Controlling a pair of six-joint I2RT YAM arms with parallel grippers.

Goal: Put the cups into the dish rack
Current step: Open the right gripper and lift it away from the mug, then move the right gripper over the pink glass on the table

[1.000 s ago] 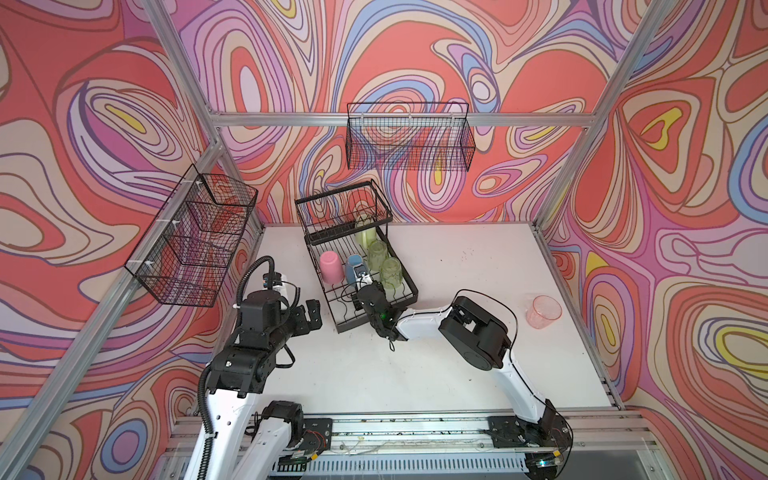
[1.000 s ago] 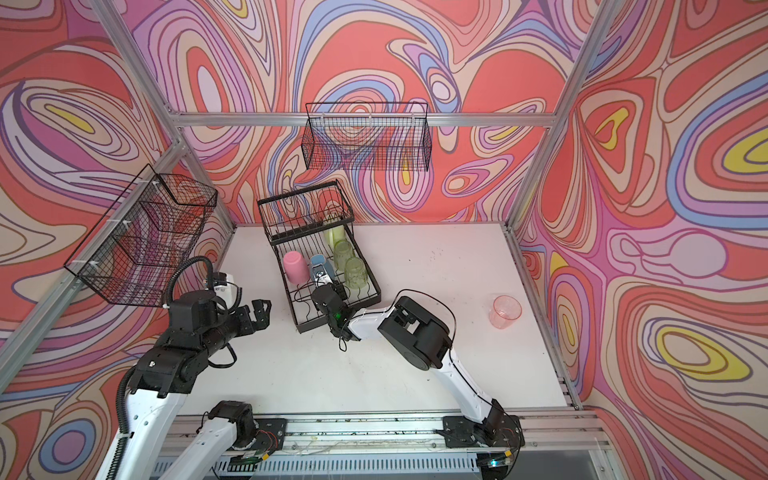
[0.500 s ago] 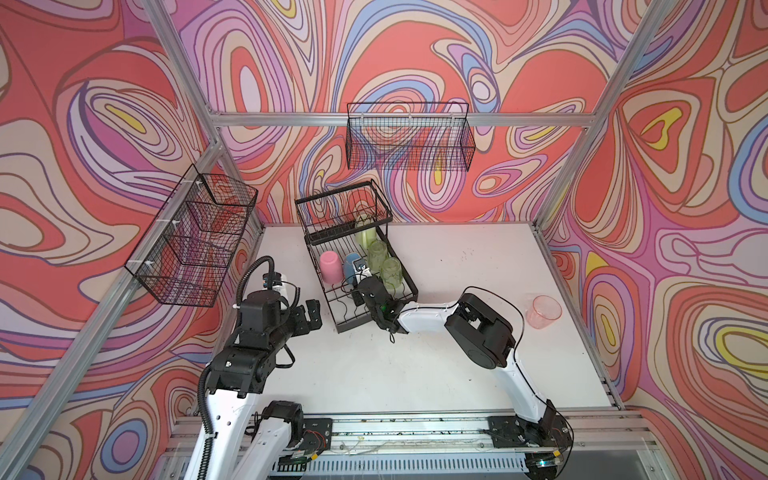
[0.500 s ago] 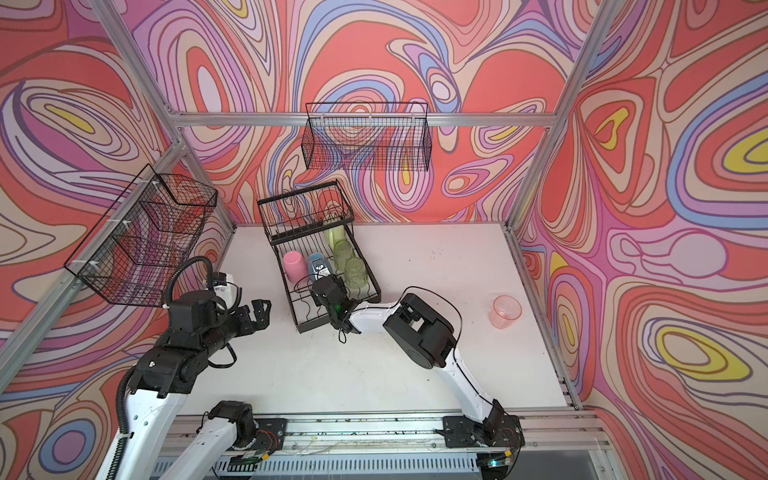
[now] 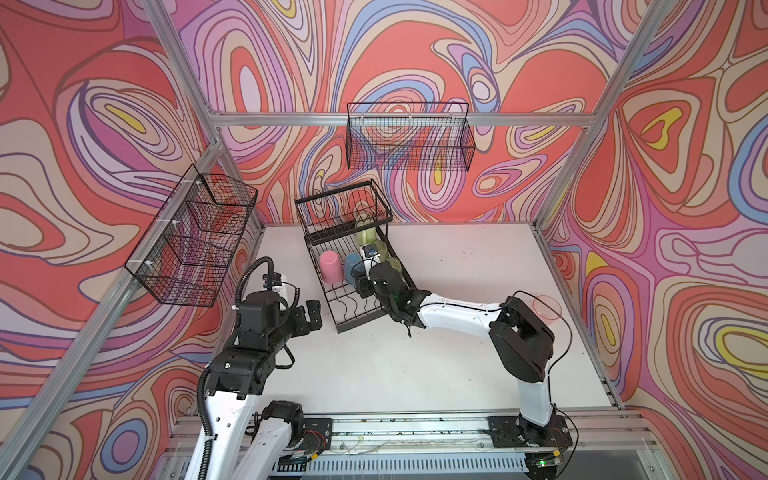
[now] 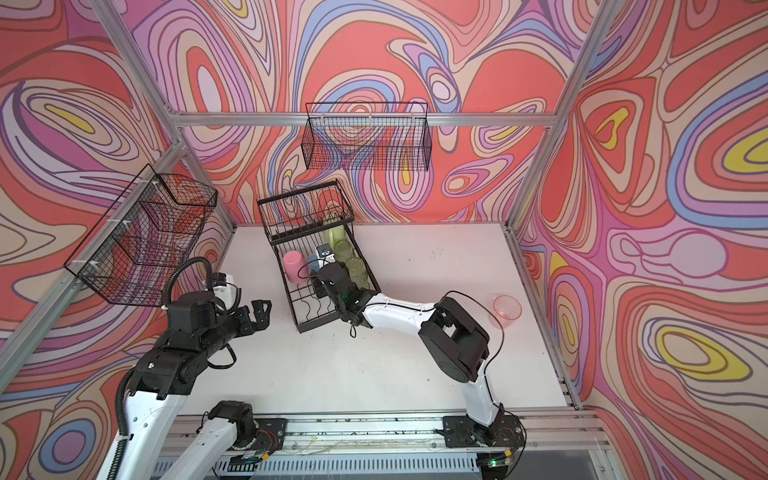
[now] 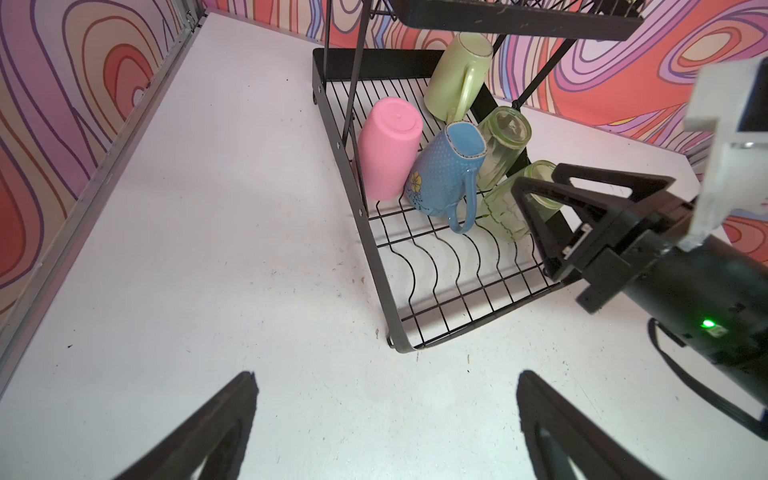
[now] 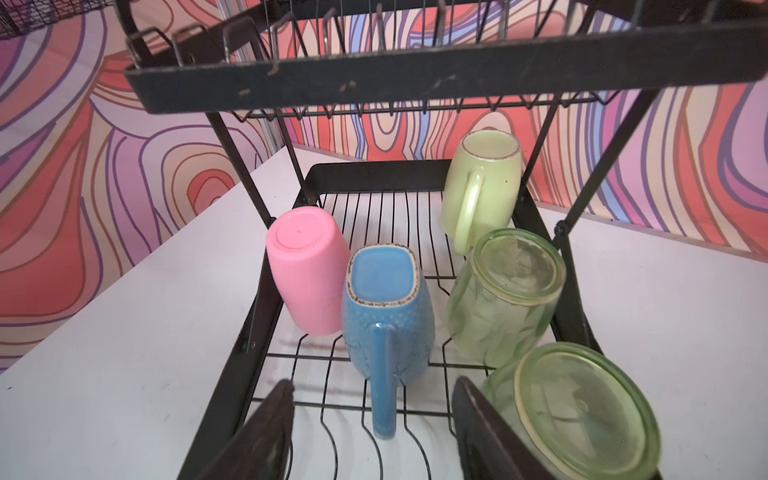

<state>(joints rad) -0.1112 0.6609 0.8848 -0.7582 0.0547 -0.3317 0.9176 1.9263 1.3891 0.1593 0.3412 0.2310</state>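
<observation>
The black wire dish rack (image 5: 356,325) stands at the back left of the table. Its lower tray holds, upside down, the opaque pink tumbler (image 8: 305,270), the blue mug (image 8: 386,299), the yellow-green mug (image 8: 482,187) and two clear green tumblers (image 8: 505,299) (image 8: 582,411). My right gripper (image 8: 372,384) is open, its fingers either side of the blue mug's handle without touching it. The clear pink tumbler (image 5: 546,308) stands upright on the table at the far right. My left gripper (image 7: 386,374) hovers open over bare table, left of the rack (image 7: 368,249).
Two fine-mesh black baskets hang on the walls, one at the left (image 5: 193,241) and one at the back (image 5: 409,141). The rack's raised upper basket (image 8: 415,79) overhangs the back of the tray. The right elbow (image 5: 523,340) sits close to the clear pink tumbler.
The right gripper's jaws have opened off the blue mug's handle, leaving the mug in the tray. The right arm has lifted its gripper higher over the rack. The left arm has not moved.
</observation>
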